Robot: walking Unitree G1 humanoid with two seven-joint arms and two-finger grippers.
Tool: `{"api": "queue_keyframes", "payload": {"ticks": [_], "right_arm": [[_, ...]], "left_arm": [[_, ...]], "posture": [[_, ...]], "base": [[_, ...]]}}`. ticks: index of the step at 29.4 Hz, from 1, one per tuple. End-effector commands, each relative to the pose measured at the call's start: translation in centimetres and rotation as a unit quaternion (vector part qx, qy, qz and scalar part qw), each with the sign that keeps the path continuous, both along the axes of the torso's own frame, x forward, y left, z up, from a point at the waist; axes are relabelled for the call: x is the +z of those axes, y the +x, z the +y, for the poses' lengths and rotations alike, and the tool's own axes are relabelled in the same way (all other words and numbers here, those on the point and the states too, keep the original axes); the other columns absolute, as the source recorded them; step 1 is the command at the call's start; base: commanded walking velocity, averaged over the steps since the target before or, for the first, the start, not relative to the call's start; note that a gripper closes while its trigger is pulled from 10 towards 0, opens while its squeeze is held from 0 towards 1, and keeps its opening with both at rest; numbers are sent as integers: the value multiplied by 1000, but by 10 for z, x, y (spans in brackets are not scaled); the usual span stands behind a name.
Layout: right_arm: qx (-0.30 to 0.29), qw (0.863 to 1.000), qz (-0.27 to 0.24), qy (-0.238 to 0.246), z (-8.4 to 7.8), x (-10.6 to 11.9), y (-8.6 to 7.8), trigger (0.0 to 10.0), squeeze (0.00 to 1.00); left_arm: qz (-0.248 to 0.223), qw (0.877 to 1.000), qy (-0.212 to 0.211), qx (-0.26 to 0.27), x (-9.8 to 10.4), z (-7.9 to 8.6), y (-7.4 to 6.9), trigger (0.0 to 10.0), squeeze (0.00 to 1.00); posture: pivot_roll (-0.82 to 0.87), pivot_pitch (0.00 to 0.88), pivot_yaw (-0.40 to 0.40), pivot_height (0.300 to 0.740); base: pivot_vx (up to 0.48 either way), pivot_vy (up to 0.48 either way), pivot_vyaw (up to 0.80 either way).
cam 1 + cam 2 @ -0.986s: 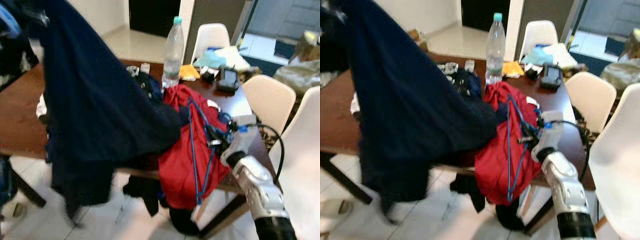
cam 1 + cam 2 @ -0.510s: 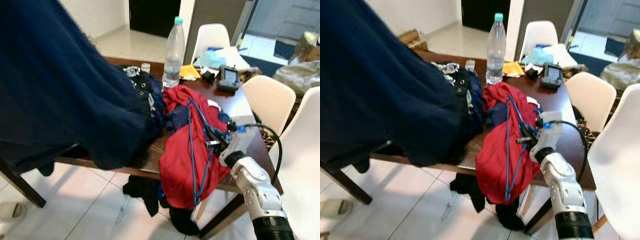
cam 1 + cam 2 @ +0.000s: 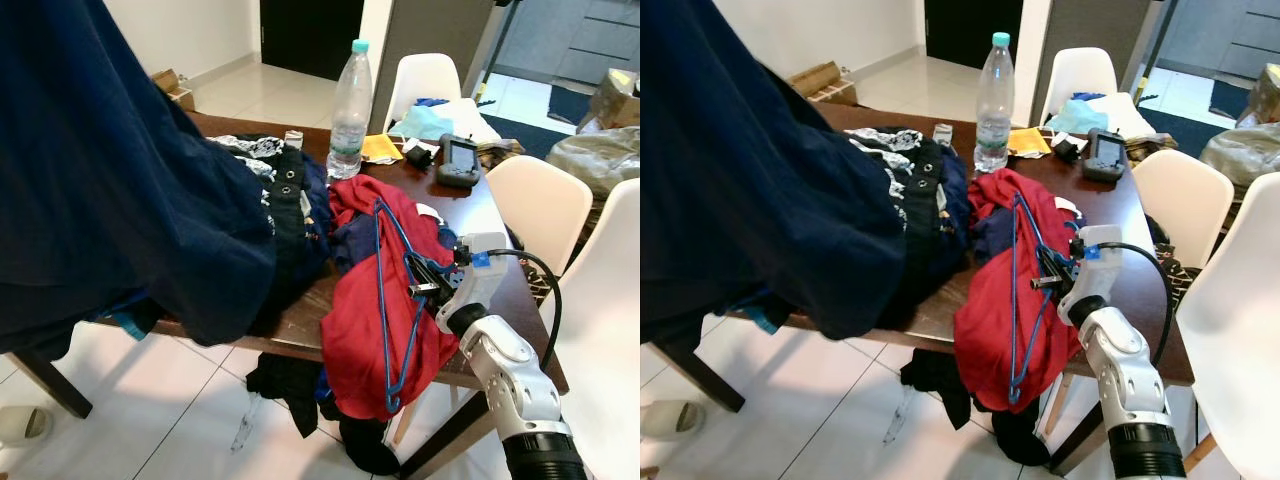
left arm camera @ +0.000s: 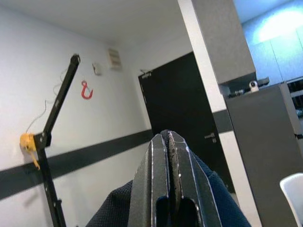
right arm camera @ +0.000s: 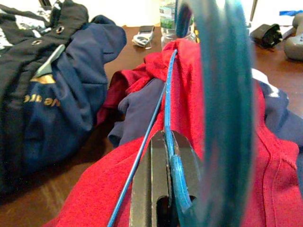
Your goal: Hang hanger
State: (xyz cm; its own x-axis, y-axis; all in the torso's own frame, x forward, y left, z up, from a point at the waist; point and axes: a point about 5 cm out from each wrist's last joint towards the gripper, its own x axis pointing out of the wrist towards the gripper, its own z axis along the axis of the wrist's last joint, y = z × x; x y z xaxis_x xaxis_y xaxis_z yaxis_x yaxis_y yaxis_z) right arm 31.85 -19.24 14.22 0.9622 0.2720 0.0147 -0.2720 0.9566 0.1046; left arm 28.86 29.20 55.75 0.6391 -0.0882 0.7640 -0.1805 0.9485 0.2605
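A blue wire hanger (image 3: 381, 300) lies on a red garment (image 3: 355, 330) that drapes over the near edge of the brown table (image 3: 300, 322). My right gripper (image 3: 426, 281) is shut on the hanger's wire near its hook; in the right wrist view the gripper (image 5: 166, 142) pinches the blue wire, and the hook (image 5: 222, 94) looms close and blurred. A large navy garment (image 3: 110, 180) hangs high at the left. My left gripper (image 4: 169, 142) is raised and shut on this navy cloth (image 4: 113, 208).
A pile of dark clothes (image 3: 290, 200), a water bottle (image 3: 349, 100) and a black device (image 3: 457, 160) sit on the table. White chairs (image 3: 540, 200) stand to the right. Dark clothing (image 3: 285, 380) lies on the floor. A black pole (image 4: 57, 109) and a red hook (image 4: 86, 90) stand by the wall.
The navy garment has risen and swung left, uncovering the dark clothes pile on the table. My right gripper has stayed shut on the blue hanger, almost still.
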Motion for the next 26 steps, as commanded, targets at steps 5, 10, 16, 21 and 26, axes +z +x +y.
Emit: {"api": "queue_keyframes", "payload": {"ticks": [5, 10, 16, 21, 26], "right_arm": [[-4, 1000, -2, -2, -1, -1, -1, 10000, 0], [-2, 1000, -1, -3, 0, -2, -1, 10000, 0], [-1, 1000, 0, -4, 0, -2, -1, 10000, 0], [0, 1000, 0, -5, 0, -3, -1, 10000, 0], [0, 1000, 0, -7, -1, -2, -1, 10000, 0]], "left_arm": [[-31, 1000, 7, 0, 13, -4, -10, 10000, 0], [-48, 999, 9, 9, 19, 0, -18, 10000, 0], [31, 999, -5, -25, -9, 4, 8, 10000, 0], [71, 996, 8, -57, -24, -1, 21, 10000, 0], [109, 988, 34, -100, -39, -13, 34, 10000, 0]], "posture": [[135, 45, -21, 740], [137, 39, -23, 740], [135, 46, -29, 740], [134, 48, -32, 740], [134, 50, -34, 740]], "base": [[454, 0, 0], [454, 0, 0], [310, 0, 0], [0, 0, 0], [0, 0, 0]]}}
